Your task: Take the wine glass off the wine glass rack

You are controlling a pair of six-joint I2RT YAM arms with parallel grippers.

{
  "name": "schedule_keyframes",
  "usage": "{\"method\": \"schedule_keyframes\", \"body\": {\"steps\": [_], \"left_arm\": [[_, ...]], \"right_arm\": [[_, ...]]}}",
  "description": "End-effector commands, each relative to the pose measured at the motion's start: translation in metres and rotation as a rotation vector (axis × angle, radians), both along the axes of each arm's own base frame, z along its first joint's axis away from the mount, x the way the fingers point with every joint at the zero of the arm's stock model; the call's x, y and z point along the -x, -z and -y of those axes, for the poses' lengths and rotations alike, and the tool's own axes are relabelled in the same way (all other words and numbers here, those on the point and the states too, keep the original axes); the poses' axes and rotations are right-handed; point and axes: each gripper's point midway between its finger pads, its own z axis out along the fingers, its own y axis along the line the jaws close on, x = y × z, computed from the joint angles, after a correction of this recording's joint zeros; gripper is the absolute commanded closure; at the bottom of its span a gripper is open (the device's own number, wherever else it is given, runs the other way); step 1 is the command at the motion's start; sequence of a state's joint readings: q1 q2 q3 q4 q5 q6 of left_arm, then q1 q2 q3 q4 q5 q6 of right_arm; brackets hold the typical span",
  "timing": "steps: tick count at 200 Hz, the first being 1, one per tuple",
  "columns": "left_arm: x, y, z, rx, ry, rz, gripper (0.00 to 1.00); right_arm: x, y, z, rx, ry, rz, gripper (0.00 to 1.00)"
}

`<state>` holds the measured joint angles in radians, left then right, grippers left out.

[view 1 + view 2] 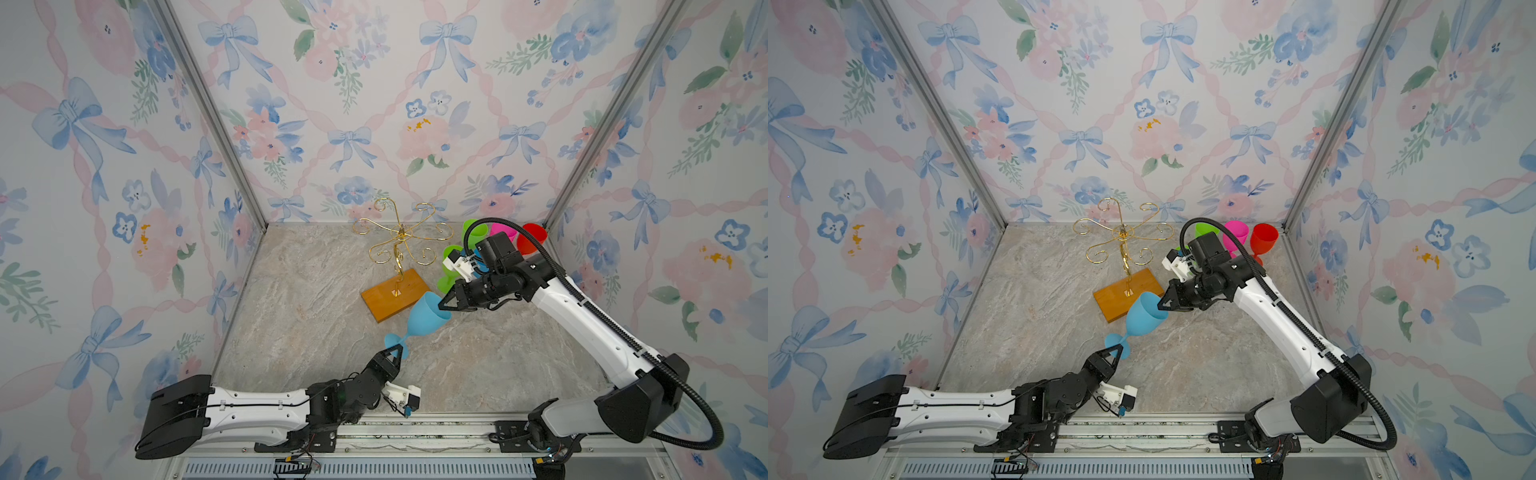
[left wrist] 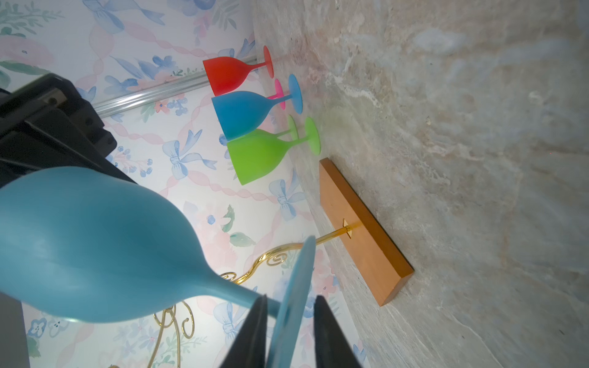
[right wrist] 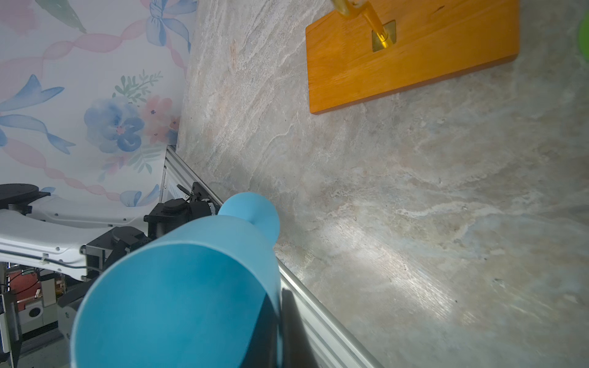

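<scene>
A light-blue wine glass (image 1: pixel 428 318) (image 1: pixel 1144 318) hangs tilted in the air in front of the rack, clear of its arms. My right gripper (image 1: pixel 442 305) (image 3: pixel 280 306) is shut on the wine glass's rim (image 3: pixel 178 296), one finger inside the bowl and one outside. My left gripper (image 1: pixel 397 353) (image 2: pixel 290 299) is open; the glass's round foot (image 2: pixel 296 286) stands between its jaws with a gap showing beside it. The gold wire wine glass rack (image 1: pixel 402 232) (image 1: pixel 1123 233) on its orange wooden base (image 1: pixel 395 293) (image 3: pixel 411 54) carries no glasses.
Several coloured glasses stand upright at the back right behind my right arm: green (image 1: pixel 473 230), pink (image 1: pixel 500 230), red (image 1: pixel 534 239), plus a darker blue one (image 2: pixel 242 113). Floral walls close in the marble table (image 1: pixel 311 316) on three sides.
</scene>
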<state>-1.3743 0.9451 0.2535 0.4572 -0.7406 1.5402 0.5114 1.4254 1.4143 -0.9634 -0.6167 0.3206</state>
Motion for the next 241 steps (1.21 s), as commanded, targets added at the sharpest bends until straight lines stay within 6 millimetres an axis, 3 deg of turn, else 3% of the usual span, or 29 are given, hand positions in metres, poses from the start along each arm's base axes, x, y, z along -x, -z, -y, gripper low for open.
{"method": "schedule_keyframes", "body": {"steps": [1,27,49,75,112,176,241], "left_arm": [[0.001,-0.017,0.005,0.100,-0.003,-0.022,0.23],[0.001,-0.028,0.008,0.213,-0.021,-0.078,0.11],[-0.008,-0.048,0.008,0.441,-0.106,-0.205,0.07],[-0.015,-0.065,0.005,0.641,-0.157,-0.409,0.06],[-0.033,-0.097,-0.015,1.031,-0.234,-0.623,0.02],[-0.080,-0.089,-0.044,1.311,-0.479,-0.800,0.02],[-0.113,-0.068,-0.097,1.494,-0.679,-0.781,0.02]], "right_arm": [[0.003,-0.006,0.003,0.005,0.001,0.028,0.96],[-0.004,-0.009,0.021,0.046,0.056,0.073,0.98],[-0.015,0.001,0.063,0.227,0.173,0.142,1.00],[-0.019,0.002,0.098,0.286,0.277,0.160,1.00],[-0.020,0.006,0.153,0.448,0.431,0.176,1.00],[-0.036,0.010,0.247,0.685,0.757,0.175,1.00],[-0.084,0.014,0.296,0.754,0.909,0.201,1.00]]}}
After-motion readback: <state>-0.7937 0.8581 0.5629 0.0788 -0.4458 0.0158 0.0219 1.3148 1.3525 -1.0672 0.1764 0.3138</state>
